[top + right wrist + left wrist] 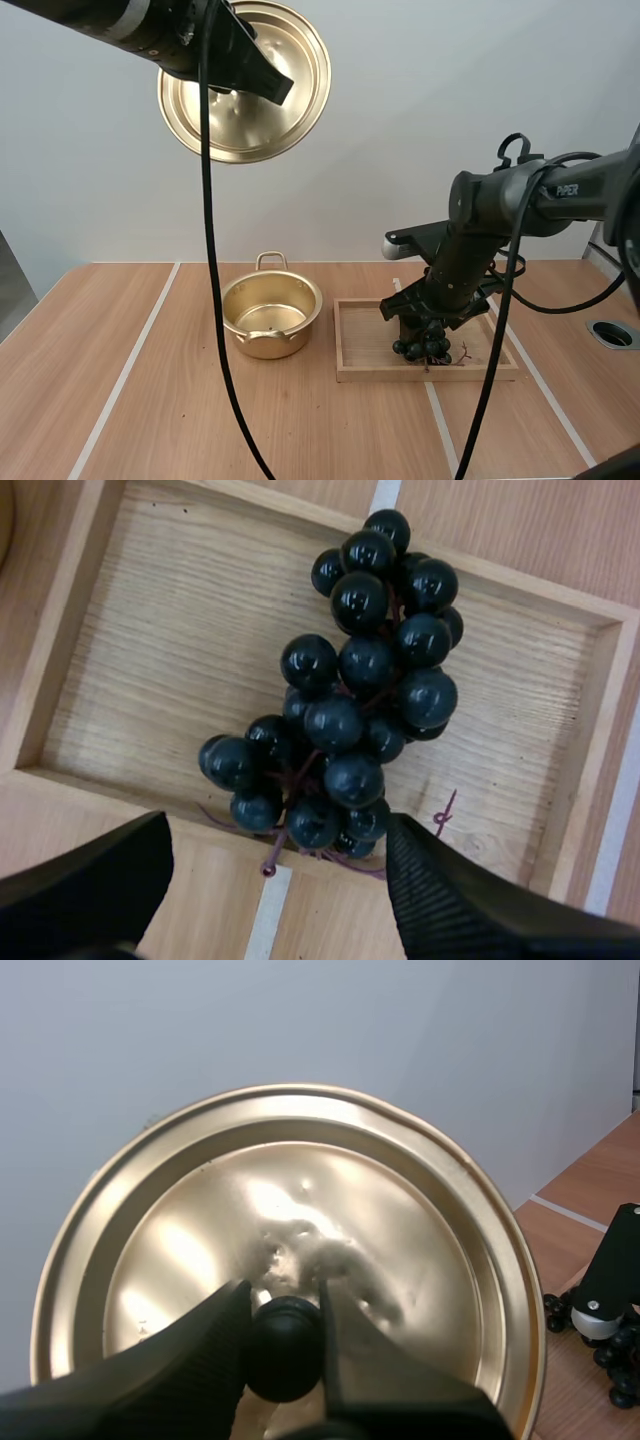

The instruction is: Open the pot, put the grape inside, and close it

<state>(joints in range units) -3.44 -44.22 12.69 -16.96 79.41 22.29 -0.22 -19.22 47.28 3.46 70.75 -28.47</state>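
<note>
L gripper (285,1332) pinches lid (340,1210) by its knob (285,1365), held high. Pot (268,345) open beside wooden tray (140,650). R gripper (275,835) spread over grape bunch (365,695) in tray. Grapes prob. light, slick, floppy; grip mid-cluster, gently.

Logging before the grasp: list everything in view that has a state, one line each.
pot: open, upright on the table, nothing seen inside.
lid: off the pot, held in the air, tilted.
left gripper: shut on the lid's knob.
right gripper: open, over the bunch of grapes.
bunch of grapes: lying in the wooden tray, not gripped.
wooden tray: flat on the table, beside the pot.
</note>
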